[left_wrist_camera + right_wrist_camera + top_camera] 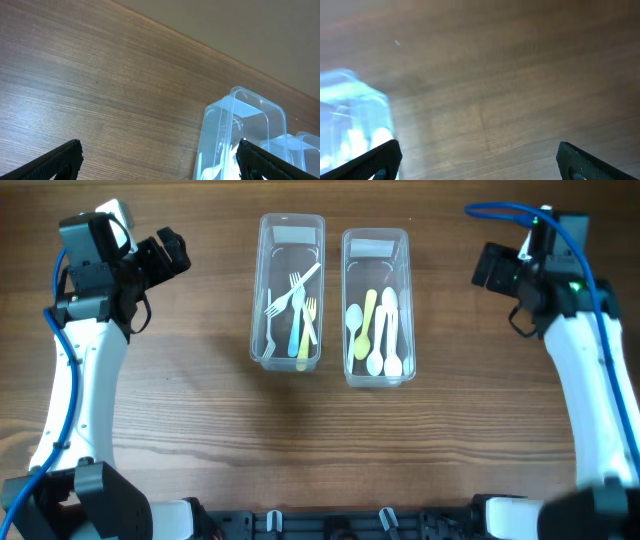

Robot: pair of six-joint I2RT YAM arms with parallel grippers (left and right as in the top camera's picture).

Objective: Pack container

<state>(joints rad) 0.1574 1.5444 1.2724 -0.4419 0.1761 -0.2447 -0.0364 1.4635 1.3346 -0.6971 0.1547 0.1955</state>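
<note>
Two clear plastic containers stand side by side at the table's middle back. The left container (288, 290) holds several forks (298, 315), white, blue and yellow. The right container (377, 305) holds several spoons (378, 330), white and pale yellow-green. My left gripper (172, 252) is open and empty, raised at the far left, away from the containers; its wrist view shows the left container (240, 135) between bare table and the right fingertip. My right gripper (487, 268) is open and empty at the far right; its wrist view shows a blurred container corner (352, 125).
The wooden table (320, 440) carries nothing else in view. The black arm bases (330, 520) line the front edge. A blue cable (510, 212) loops above the right arm.
</note>
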